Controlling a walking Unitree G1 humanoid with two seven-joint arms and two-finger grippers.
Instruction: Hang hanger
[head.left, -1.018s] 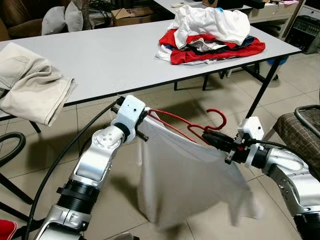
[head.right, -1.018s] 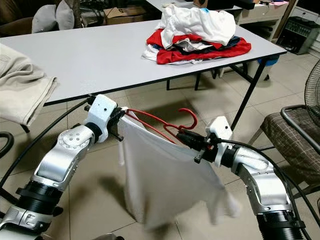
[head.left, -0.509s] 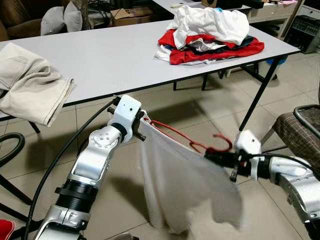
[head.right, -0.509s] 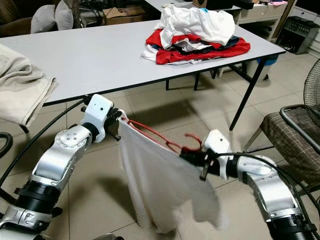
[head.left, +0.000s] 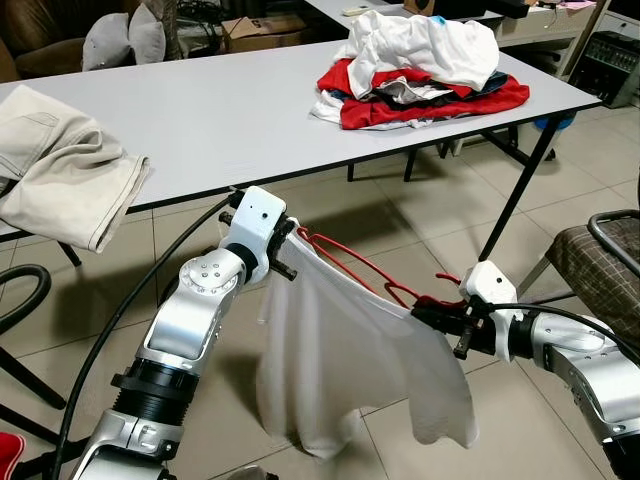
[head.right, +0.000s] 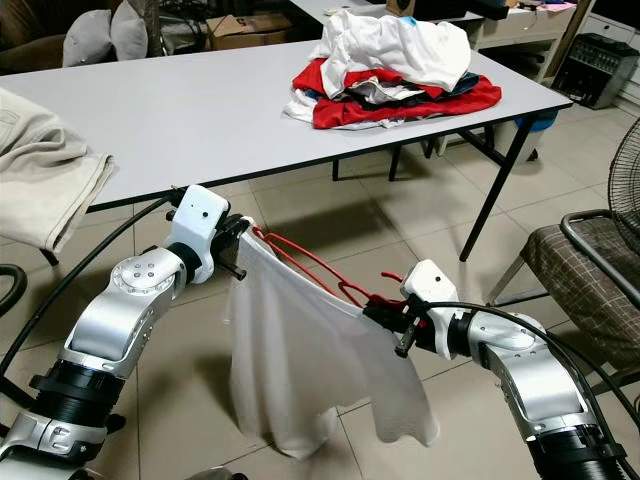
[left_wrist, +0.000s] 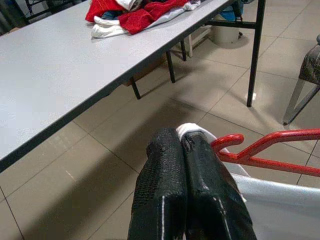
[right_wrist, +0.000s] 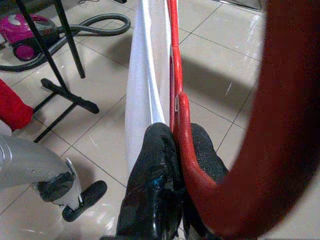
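Note:
A red hanger (head.left: 350, 270) carries a white garment (head.left: 340, 370) that droops toward the floor between my two arms, in front of the grey table (head.left: 200, 120). My left gripper (head.left: 290, 235) is shut on the garment's upper corner beside the hanger's end; in the left wrist view its black fingers (left_wrist: 185, 195) pinch white cloth next to the red hanger (left_wrist: 270, 150). My right gripper (head.left: 425, 312) is shut on the hanger near its hook, with cloth pinched too; the right wrist view has the fingers (right_wrist: 160, 180) clamped on the red hanger (right_wrist: 182, 135).
A pile of red and white clothes (head.left: 420, 70) lies on the table's far right, beige trousers (head.left: 60, 170) hang over its left edge. A chair (head.left: 600, 260) stands at the right. A pink vacuum cleaner (right_wrist: 25, 37) sits on the tiled floor.
The right gripper dropped lower with the hanger, tilting it down to the right, then steadied; the white garment swung and now hangs straighter. The left gripper stayed roughly in place.

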